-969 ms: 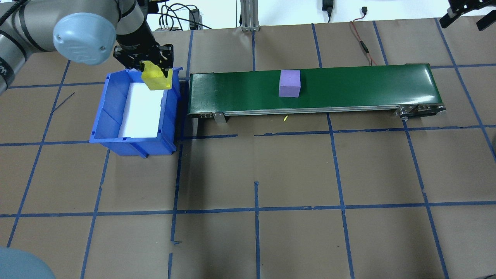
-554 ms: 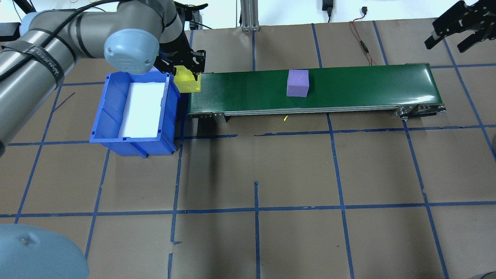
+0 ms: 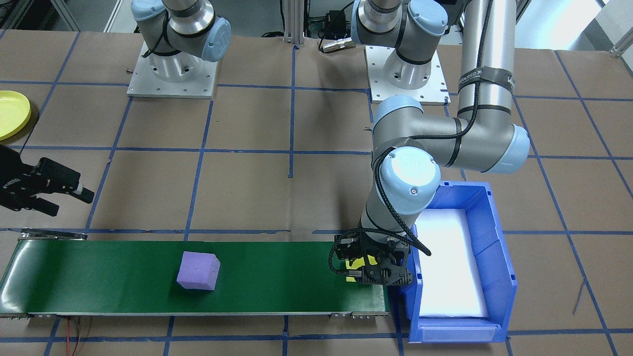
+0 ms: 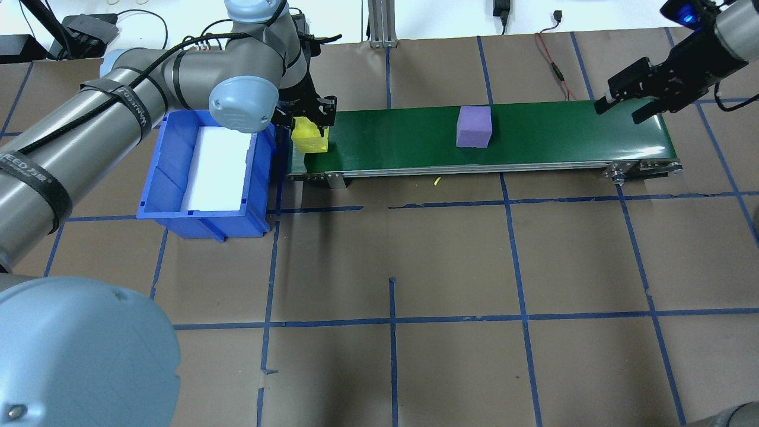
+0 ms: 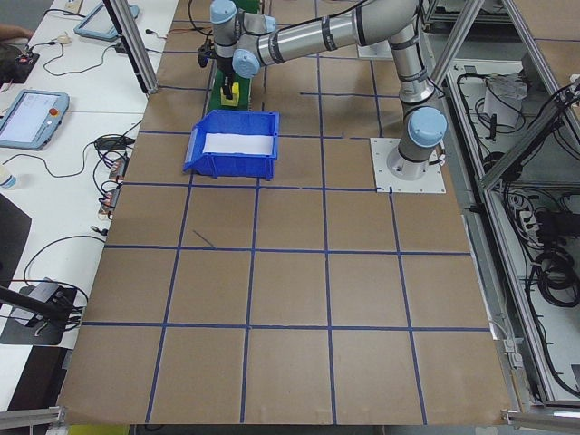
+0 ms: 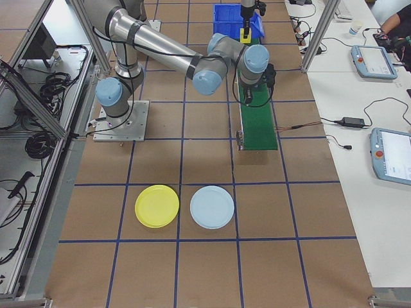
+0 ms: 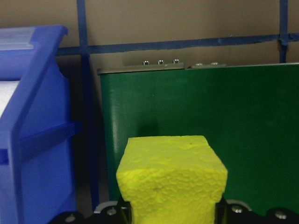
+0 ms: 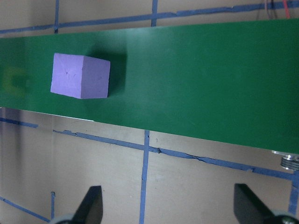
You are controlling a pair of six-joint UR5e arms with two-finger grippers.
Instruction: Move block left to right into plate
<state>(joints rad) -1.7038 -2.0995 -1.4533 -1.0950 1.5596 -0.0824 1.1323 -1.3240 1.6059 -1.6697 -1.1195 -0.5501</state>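
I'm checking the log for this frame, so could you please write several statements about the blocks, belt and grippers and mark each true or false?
1. The left gripper holds the yellow block. True.
2. The purple block lies in the blue bin. False: it sits on the green belt.
3. The right gripper is open and empty. True.
4. A block rests on the yellow plate. False: it is bare.

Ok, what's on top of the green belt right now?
A purple cube sits mid-belt. At the bin end, the left claw holds a yellow cube over it; contact with the belt is hidden.
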